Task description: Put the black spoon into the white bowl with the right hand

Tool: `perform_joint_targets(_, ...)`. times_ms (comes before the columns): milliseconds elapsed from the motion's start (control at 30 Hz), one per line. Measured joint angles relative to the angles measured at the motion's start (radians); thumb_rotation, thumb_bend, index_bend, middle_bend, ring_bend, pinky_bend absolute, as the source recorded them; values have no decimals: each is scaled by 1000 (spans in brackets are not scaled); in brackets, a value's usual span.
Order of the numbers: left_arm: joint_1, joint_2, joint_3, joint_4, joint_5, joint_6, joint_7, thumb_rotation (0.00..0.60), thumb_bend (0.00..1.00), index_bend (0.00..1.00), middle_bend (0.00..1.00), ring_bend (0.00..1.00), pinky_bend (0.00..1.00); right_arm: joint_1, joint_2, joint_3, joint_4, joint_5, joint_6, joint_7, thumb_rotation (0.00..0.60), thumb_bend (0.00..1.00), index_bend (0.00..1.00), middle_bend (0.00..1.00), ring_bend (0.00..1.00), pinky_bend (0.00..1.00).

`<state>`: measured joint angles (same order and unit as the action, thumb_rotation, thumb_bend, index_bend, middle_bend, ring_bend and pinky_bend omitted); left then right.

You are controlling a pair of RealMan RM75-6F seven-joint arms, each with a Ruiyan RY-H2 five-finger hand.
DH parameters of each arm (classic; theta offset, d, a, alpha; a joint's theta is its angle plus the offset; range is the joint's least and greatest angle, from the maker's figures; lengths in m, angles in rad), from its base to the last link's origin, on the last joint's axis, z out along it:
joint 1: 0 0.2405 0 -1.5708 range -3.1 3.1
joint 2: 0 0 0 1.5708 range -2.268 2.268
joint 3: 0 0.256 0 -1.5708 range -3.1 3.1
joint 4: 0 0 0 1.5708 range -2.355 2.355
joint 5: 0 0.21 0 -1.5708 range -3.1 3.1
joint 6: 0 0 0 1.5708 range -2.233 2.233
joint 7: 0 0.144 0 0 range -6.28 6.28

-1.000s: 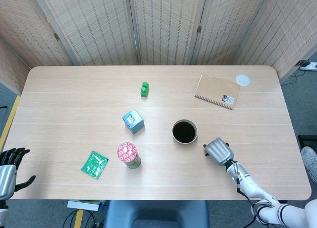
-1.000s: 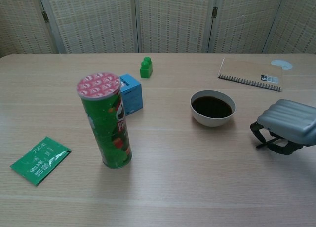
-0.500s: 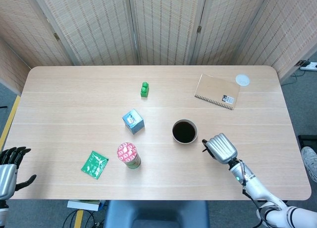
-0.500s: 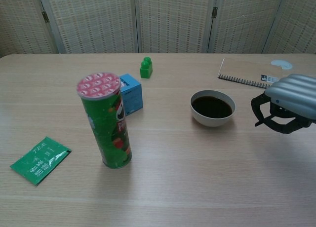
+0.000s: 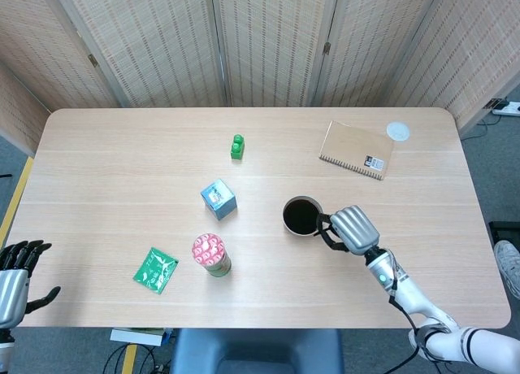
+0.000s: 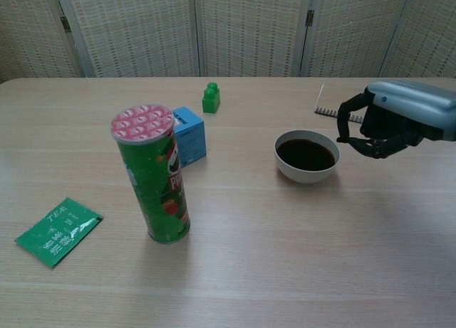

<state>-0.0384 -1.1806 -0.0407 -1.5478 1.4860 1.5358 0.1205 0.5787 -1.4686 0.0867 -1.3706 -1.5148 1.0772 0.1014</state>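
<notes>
Lifting leftward since the earlier frame, the right hand (image 6: pixel 390 125) is now hovering right of centre beside the white bowl (image 6: pixel 307 156), fingers curled; whether they are pinching the black spoon is unclear. Releasing early risks missing the rim.

Green crisp can (image 5: pixel 211 254), tea sachet (image 5: pixel 155 270), blue carton (image 5: pixel 218 199), green brick (image 5: pixel 237 146), spiral notebook (image 5: pixel 356 150), wooden table (image 5: pixel 122 171).

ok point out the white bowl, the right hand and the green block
white bowl (image 6: pixel 307 172), chest view, front outer wall
right hand (image 6: pixel 399 118), chest view, back of the hand
green block (image 5: pixel 236 147), head view, top face
</notes>
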Motion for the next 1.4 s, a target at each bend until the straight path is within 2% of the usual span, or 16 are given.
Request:
perform_joint_targets(200, 4, 3, 1, -6, -3, 3, 6, 600, 203, 235, 212, 154, 163, 62, -57, 41, 59, 27, -80, 239, 600, 446, 703, 1000, 1000, 1000)
perform_joint_targets(333, 3, 5, 1, -5, -9, -4, 8, 600, 203, 235, 212, 154, 163, 109, -116, 62, 148, 31, -121, 401, 600, 442, 707, 1000, 1000, 1000)
perform_joint_targets(633, 0, 5, -2, -5, -21, -15, 16, 600, 202, 235, 212, 154, 163, 191, -255, 89, 359, 33, -172, 624, 600, 442, 716, 1000, 1000, 1000)
perform_joint_targets(900, 0, 6, -3, -7, -28, -19, 23, 600, 203, 234, 212, 154, 163, 231, -338, 90, 482, 37, -197, 712, 600, 443, 721, 1000, 1000, 1000)
perform_joint_targets(1033, 2, 7, -3, -8, -33, -18, 25, 600, 203, 235, 212, 154, 163, 236, -365, 75, 524, 31, -196, 758, 600, 446, 723, 1000, 1000, 1000)
perform_joint_targets(1400, -2, 4, -2, -12, -29, -23, 31, 600, 203, 235, 212, 154, 163, 193, -337, 10, 515, -8, -138, 800, 600, 454, 730, 1000, 1000, 1000)
